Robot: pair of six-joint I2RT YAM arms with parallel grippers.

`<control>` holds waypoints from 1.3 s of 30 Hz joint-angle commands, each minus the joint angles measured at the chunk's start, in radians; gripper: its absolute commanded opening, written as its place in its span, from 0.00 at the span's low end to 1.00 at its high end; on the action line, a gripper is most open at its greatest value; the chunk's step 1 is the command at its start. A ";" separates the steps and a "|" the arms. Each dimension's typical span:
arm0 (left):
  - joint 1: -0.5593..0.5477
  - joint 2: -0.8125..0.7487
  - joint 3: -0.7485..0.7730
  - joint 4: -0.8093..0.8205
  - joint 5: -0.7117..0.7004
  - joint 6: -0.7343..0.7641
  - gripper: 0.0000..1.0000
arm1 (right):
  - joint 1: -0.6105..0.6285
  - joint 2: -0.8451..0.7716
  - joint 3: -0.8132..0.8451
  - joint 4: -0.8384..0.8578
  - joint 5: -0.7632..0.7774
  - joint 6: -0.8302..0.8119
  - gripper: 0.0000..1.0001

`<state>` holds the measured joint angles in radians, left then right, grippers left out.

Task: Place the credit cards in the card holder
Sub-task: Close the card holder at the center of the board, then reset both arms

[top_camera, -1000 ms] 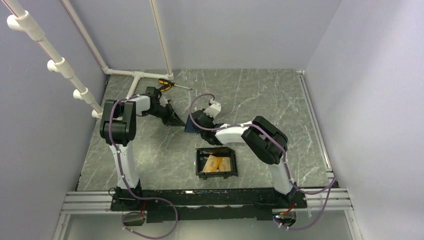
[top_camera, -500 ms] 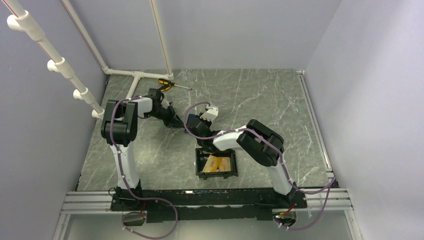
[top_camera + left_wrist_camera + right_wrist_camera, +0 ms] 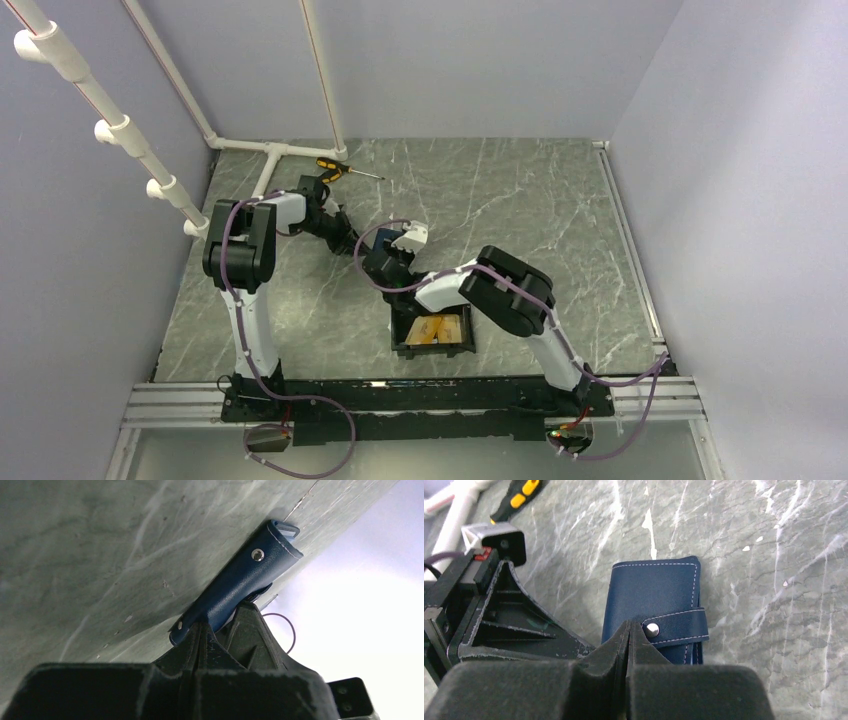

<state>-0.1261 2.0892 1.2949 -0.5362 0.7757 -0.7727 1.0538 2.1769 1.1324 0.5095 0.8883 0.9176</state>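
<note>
At the far left corner of the bench (image 3: 520, 200), a yellow-and-black screwdriver (image 3: 335, 168) is being left idle beside the white pipe frame (image 3: 270, 150). Nearer the middle, left of centre, a dark blue wallet (image 3: 654, 592) is being met from both sides. The left gripper (image 3: 202, 630) is being held with its jaws fully together, their tips against the wallet's left edge. The right gripper (image 3: 629, 630), its jaws likewise pressed together, is being set down on the wallet's face just beside the snap (image 3: 652, 629) of its strap (image 3: 679, 625). Whether any leather is being pinched by either pair cannot be told. The strap is being kept fastened across the wallet, so the pairing is judged to be a steadying of the wallet, so that its strap can be pressed shut. No cards can be seen in or on it.

Further right, close to the middle of the bench's near edge, a black bin (image 3: 432, 350) is being partly overhung by the right forearm. At least two orange-gold packets are lying inside it, slightly askew, apparently overlapping; the exact count cannot be made out.
</note>
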 commanded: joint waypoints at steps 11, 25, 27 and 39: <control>-0.030 -0.113 0.123 -0.203 -0.072 0.228 0.09 | -0.239 -0.172 0.413 -0.975 -0.852 -0.309 0.32; -0.066 -0.413 0.037 -0.325 0.018 0.374 0.65 | -0.403 -0.441 0.512 -1.355 -1.026 -0.363 0.80; -0.092 -0.456 0.067 -0.328 0.028 0.367 0.68 | -0.427 -0.504 0.543 -1.419 -1.007 -0.395 0.82; -0.187 -0.706 0.400 -0.118 -0.292 0.205 1.00 | -0.476 -0.750 1.024 -1.756 -0.585 -0.513 1.00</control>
<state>-0.3111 1.4822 1.5146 -0.7456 0.6342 -0.5545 0.5842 1.5043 2.0823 -1.1179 0.1093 0.4564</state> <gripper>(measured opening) 0.988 0.993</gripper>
